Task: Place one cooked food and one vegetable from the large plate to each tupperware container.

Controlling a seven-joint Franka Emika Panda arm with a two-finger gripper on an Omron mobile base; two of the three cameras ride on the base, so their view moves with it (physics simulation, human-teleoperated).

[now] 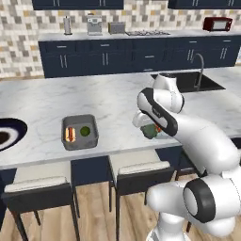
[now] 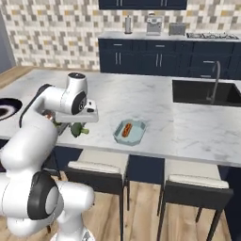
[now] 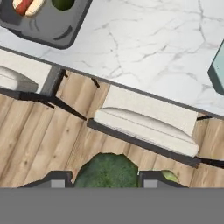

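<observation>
On the far left of the left base view the large plate (image 1: 10, 134) lies at the edge of the marble counter (image 1: 47, 101), only part of it in the picture, and I cannot tell what food remains on it. To the right of it stands the dark grey container (image 1: 80, 132), which already has a hot dog (image 1: 70, 134) and a round green vegetable (image 1: 85, 131) inside, so this one seems finished. Further right, the gripper (image 3: 105, 180) is partly closed around a head of broccoli (image 3: 107, 170), and the two fingertips press it from both sides. In the hand view the broccoli hangs over the wooden floor and a stool (image 3: 144, 127), outside the counter edge, not over any tray. The pale teal container (image 2: 129, 131) is on the counter to the right of the gripper, well apart from it, and holds a hot dog (image 2: 126, 130) but no vegetable. I judge the main risk is a drop: if the grip slips during the sideways travel, the broccoli falls to the floor and is lost. A second risk is to carry it too low, so that it hits the counter edge or the teal container's rim and pushes the tray. Releasing too early would leave it on the marble beside the tray.
</observation>
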